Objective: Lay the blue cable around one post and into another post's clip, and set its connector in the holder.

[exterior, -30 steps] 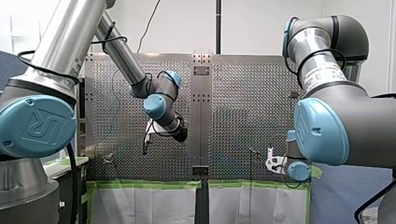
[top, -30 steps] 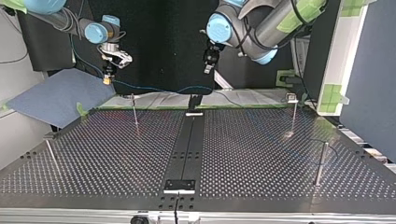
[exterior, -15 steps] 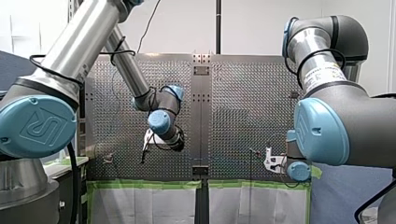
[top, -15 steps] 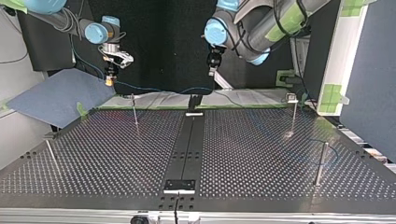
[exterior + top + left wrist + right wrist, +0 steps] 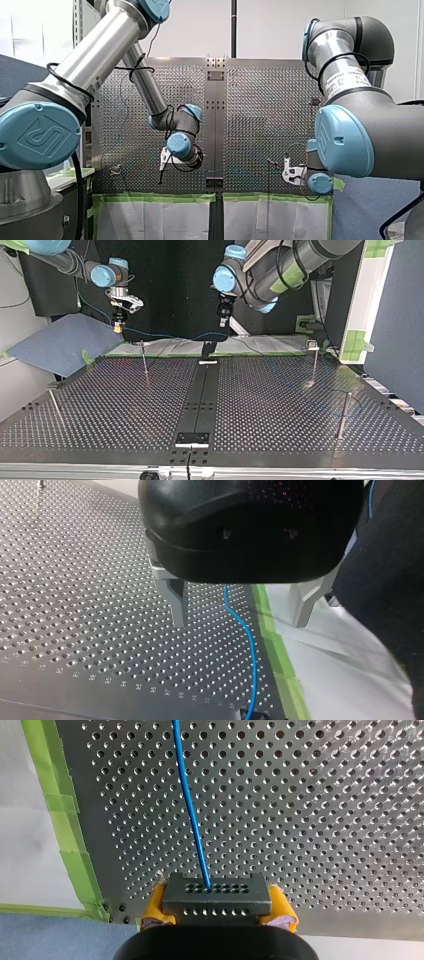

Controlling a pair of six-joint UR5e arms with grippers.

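Note:
The thin blue cable (image 5: 189,805) runs out of a black connector (image 5: 217,895). My right gripper (image 5: 217,912) is shut on that connector with its yellow pads (image 5: 156,905). In the top view my right gripper (image 5: 118,326) hangs over the table's far left edge, and the cable (image 5: 165,335) sags from it toward the middle. My left gripper (image 5: 239,622) is open, its metal fingers (image 5: 176,602) hanging above the table on either side of the cable (image 5: 247,640) without touching it. My left gripper (image 5: 223,322) hovers near the middle of the table's far edge.
Thin posts stand on the perforated table: one at the far left (image 5: 144,360), one at the far right with a clip (image 5: 314,362), one at the near right (image 5: 343,415), one at the near left (image 5: 55,407). Green tape (image 5: 277,645) lines the table's edge.
My left arm has swung lower and toward the table's taped edge, its gripper drifting slightly left in the top view. My right gripper has stayed almost still with the connector.

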